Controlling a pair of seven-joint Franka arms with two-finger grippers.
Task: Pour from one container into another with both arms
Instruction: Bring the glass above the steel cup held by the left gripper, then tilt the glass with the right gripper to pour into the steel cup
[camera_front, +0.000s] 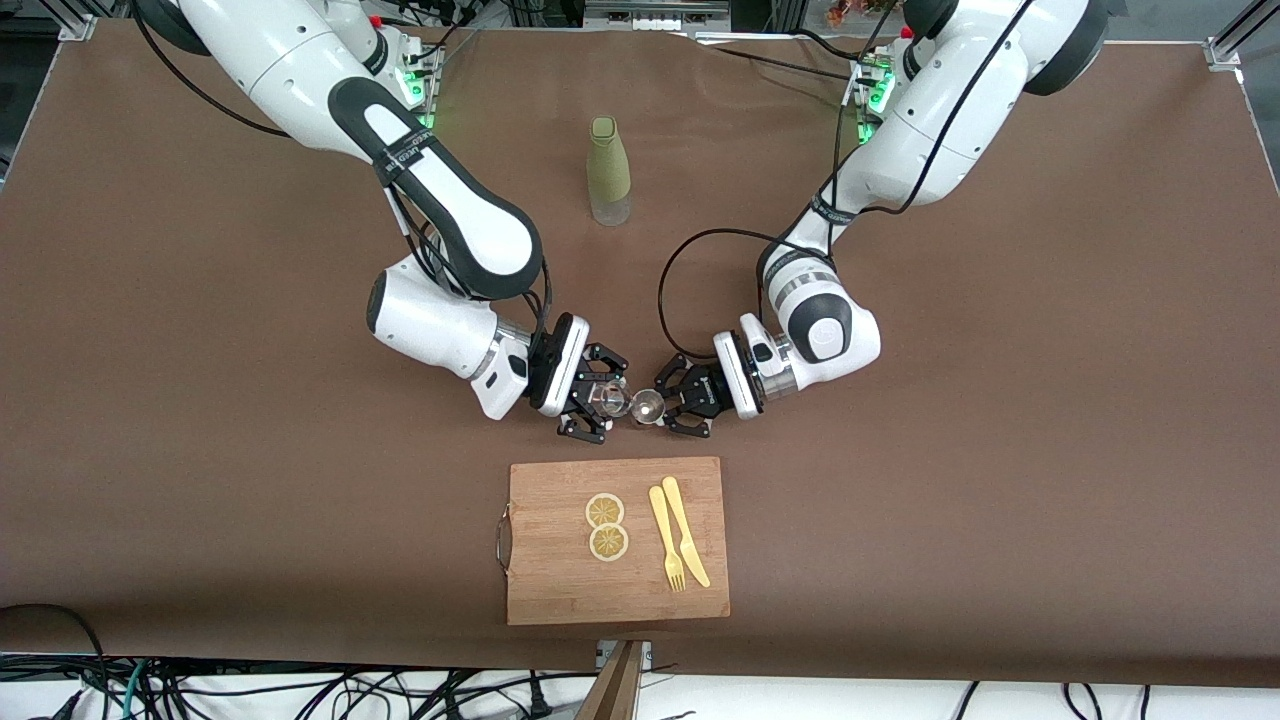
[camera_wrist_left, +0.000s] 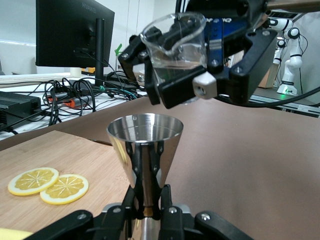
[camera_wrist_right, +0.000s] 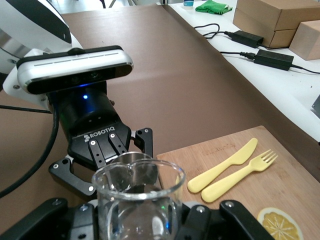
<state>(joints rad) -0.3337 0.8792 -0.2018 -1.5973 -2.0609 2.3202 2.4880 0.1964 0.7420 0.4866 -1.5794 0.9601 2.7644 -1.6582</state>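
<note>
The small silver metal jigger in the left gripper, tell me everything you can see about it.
The small silver metal jigger is hourglass-shaped, polished and mirror-like, with a round open mouth facing up. It stands upright, clamped at its narrow waist by the left gripper, in the air over the brown table close to the wooden cutting board. The clear glass cup in the right gripper is tilted above its mouth, not touching it.

"ROBOTIQ" is read in white on the black body of the left gripper (camera_wrist_right: 117, 165), and "HUAWEI" is made out on a black monitor (camera_wrist_left: 75, 32).
</note>
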